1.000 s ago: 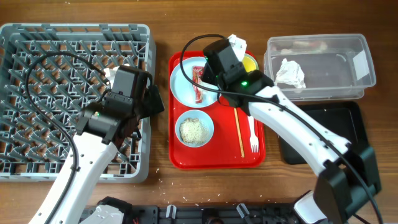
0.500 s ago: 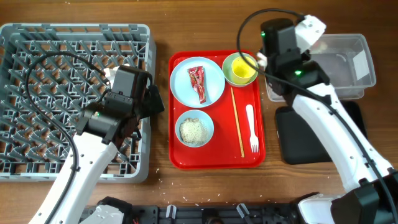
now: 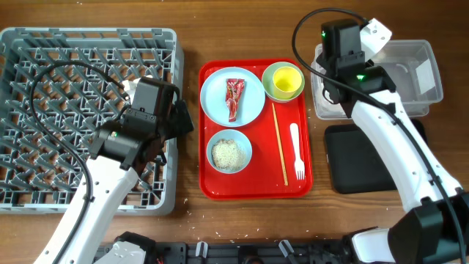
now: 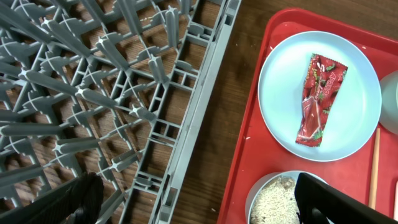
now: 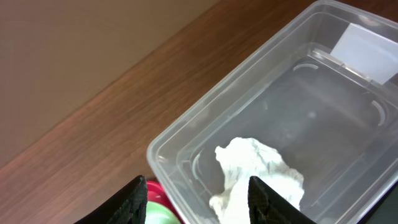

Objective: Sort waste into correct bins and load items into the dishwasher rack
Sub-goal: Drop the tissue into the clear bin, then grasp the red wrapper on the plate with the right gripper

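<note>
- Wooden worktop (image 3: 187,29): bare brown grain, with a few whitish crumbs by its near edge. A plain beige surface shows beyond it.
- Dishwasher rack (image 3: 88,110): fills the worktop's left end, with no dishes visible in it. The left gripper (image 4: 205,208) hovers over its right rim, jaws spread wide and holding nothing.
- Red serving tray (image 3: 256,188): sits mid-worktop, carrying the plate (image 3: 249,110) with the red-and-white wrapper (image 3: 234,97) on it. It also holds a bowl of rice (image 3: 230,152), the yellow-green cup (image 3: 283,81), the chopsticks (image 3: 280,147) and the fork (image 3: 296,150).
- Clear tub (image 3: 432,81): at the far right corner, with the black tray (image 3: 348,161) just nearward of it.
- Right gripper (image 5: 198,196): above the tub's left end, jaws partly apart, nothing pinched as far as I can tell.
- Crumpled napkin (image 5: 258,168): lies inside the tub beneath those fingers. To finish this drop well, I would widen the jaws fully. Then rise straight up clear of the tub wall, so the paper cannot cling and be dragged out.
</note>
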`<state>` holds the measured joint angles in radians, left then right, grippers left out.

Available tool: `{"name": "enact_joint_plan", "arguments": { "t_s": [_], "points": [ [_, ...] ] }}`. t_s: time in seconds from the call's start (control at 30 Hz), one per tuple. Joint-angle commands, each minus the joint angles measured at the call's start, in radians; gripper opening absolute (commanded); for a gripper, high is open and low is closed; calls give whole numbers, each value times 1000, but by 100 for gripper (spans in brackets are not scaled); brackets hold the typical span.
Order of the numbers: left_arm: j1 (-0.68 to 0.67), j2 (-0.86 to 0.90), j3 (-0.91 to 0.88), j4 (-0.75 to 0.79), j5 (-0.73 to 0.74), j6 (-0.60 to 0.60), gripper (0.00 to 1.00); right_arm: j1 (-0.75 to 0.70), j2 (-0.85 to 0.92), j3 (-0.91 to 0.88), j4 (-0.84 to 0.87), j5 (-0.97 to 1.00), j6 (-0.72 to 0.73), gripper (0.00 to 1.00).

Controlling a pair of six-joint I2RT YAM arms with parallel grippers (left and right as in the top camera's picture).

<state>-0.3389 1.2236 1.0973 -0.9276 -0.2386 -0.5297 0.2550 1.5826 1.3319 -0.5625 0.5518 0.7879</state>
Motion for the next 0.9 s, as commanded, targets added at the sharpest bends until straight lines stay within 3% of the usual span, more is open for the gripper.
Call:
{"name": "enact_joint_plan", "arguments": {
  "t_s": [0.0,0.1,0.13,0.2,0.27,0.3,0.47,0.63,0.87],
  "points": [
    [5,-10,1,2,-2,-2,100,0,-27,8,-2,-55,-3,53],
    [5,-10,1,2,-2,-2,100,44,-27,8,50,-327,-148,57],
    [5,-10,1,2,-2,-2,100,85,-27,8,78,-482,-236,64],
    [5,-10,1,2,-2,-2,100,176,-27,8,130,-624,-280,76],
    [5,-10,1,2,-2,-2,100,246,-19,4,158,-589,-232,77],
    [5,-10,1,2,-2,-2,100,278,-5,3,158,-555,-195,70],
    [5,-10,1,2,-2,-2,100,337,260,3,215,-552,7,62],
    [5,-10,1,2,-2,-2,100,339,443,3,309,-642,43,57],
    [5,-10,1,2,-2,-2,100,343,474,3,204,-450,16,57]
  ]
}}
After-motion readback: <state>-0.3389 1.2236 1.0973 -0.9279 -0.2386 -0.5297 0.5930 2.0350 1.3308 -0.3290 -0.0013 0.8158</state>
